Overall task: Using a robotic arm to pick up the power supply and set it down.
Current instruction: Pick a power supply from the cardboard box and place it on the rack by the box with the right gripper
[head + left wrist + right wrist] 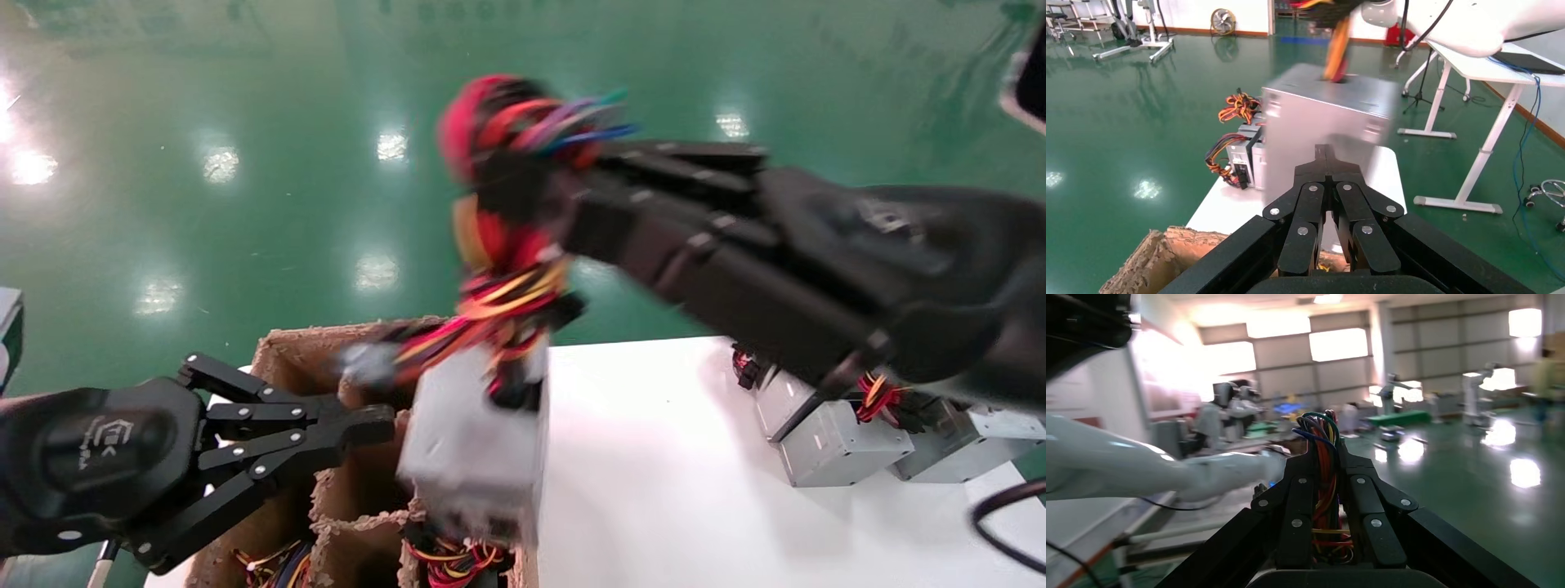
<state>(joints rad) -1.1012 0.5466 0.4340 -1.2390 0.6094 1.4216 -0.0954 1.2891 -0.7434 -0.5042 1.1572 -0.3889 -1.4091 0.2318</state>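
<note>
The power supply (478, 441), a grey metal box, hangs tilted and blurred above the brown carton (294, 351). Its red, yellow and black wire bundle (507, 302) runs up into my right gripper (572, 196), which is shut on the wires. In the right wrist view the wires (1324, 478) fill the gap between that right gripper's (1324, 447) fingers. My left gripper (380, 425) is shut and empty, with its tips close beside the box's side. From the left wrist, the left gripper (1326, 150) points at the grey box (1315, 116); I cannot tell if they touch.
Several other grey power supplies (825, 441) (972, 445) stand on the white table (654, 457) at the right. The carton's dividers hold more wire bundles (449, 563). Green floor lies beyond. A black cable (1005, 523) loops at the table's right edge.
</note>
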